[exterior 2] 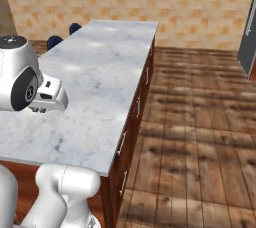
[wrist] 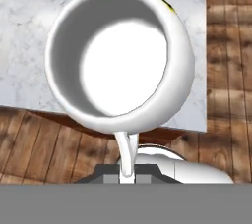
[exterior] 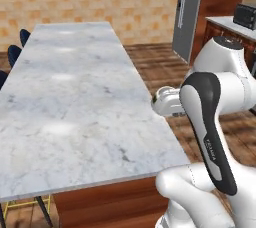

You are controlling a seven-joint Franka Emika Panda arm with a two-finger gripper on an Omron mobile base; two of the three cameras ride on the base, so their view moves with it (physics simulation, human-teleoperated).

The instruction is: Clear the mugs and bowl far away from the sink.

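Pincer (wrist: 127, 171) clenched on handle of white mug (wrist: 120, 56), mug held mouth toward camera. Mug hangs over near corner of marble counter (exterior: 75, 97), by its edge above wood floor (exterior 2: 200, 122). Likely carried here for set-down away from sink.

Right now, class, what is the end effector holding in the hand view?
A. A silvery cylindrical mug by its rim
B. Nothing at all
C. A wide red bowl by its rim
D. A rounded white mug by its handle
D: the end effector is shut on the thin handle of the white mug, which is seen above the marble counter's edge.
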